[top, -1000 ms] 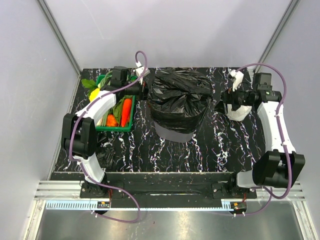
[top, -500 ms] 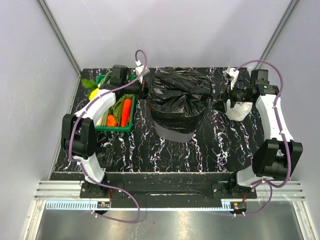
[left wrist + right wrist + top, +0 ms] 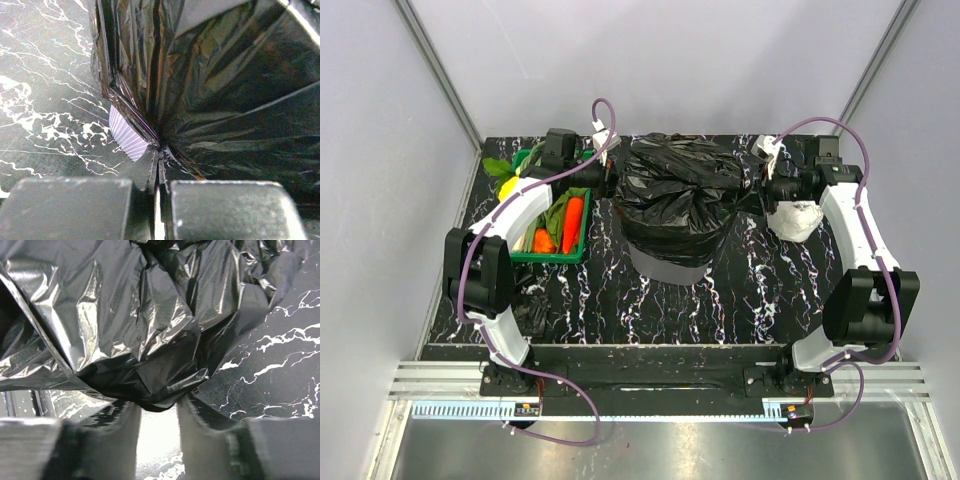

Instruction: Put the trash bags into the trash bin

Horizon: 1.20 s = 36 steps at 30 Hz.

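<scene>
The grey trash bin [image 3: 665, 268] stands mid-table, and a big glossy black trash bag [image 3: 680, 195] is draped over its top. My left gripper [image 3: 613, 180] is at the bin's left side, shut on a fold of that bag [image 3: 215, 90]; the film is pinched between the pads at my left gripper [image 3: 159, 155]. A pale ribbed bit of the bin [image 3: 127, 137] shows beside it. My right gripper [image 3: 757, 190] is at the bag's right edge. In the right wrist view its jaws [image 3: 157, 407] stand apart, with a fold of the bag [image 3: 150, 330] lying at the tips. A second, small trash bag [image 3: 532, 305] lies crumpled near the left arm.
A green crate [image 3: 548, 257] with a carrot [image 3: 572, 222] and other vegetables sits left of the bin, under the left arm. A white roll [image 3: 798, 220] lies right of the bin, just below the right wrist. The table is black marble with grey walls around.
My right gripper has swung left from above the white roll to the bag's right edge, and its jaws have narrowed. The left arm has held still.
</scene>
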Each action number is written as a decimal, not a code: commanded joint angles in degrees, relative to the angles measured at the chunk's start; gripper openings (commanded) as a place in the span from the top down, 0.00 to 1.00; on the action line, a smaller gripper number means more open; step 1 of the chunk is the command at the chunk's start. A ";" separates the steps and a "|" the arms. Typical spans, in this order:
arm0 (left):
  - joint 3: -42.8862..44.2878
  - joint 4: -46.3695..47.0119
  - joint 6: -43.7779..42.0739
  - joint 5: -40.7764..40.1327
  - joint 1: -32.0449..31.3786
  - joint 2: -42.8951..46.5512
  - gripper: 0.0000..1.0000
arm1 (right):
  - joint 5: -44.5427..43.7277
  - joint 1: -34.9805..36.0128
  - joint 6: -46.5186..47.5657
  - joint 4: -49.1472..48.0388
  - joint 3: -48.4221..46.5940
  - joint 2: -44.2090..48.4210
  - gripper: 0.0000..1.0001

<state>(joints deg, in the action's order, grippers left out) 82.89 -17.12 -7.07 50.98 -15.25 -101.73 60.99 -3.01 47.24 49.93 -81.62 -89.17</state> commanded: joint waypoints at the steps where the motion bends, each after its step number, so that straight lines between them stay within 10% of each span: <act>1: 1.84 0.78 -1.10 -0.53 -0.22 0.75 1.00 | 0.62 0.19 0.75 -2.29 0.23 0.74 0.72; 6: -0.18 -0.19 -3.38 -3.51 -0.31 1.45 1.00 | -1.13 0.19 -1.54 -6.76 4.36 2.68 1.00; 36: -16.62 0.25 -8.84 -24.70 -1.45 3.30 1.00 | -28.02 2.48 -16.57 -24.01 17.02 3.74 1.00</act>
<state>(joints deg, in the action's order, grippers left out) 69.71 -8.84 -13.76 34.61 -17.34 -96.75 44.16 -0.43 31.77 26.00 -66.17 -84.23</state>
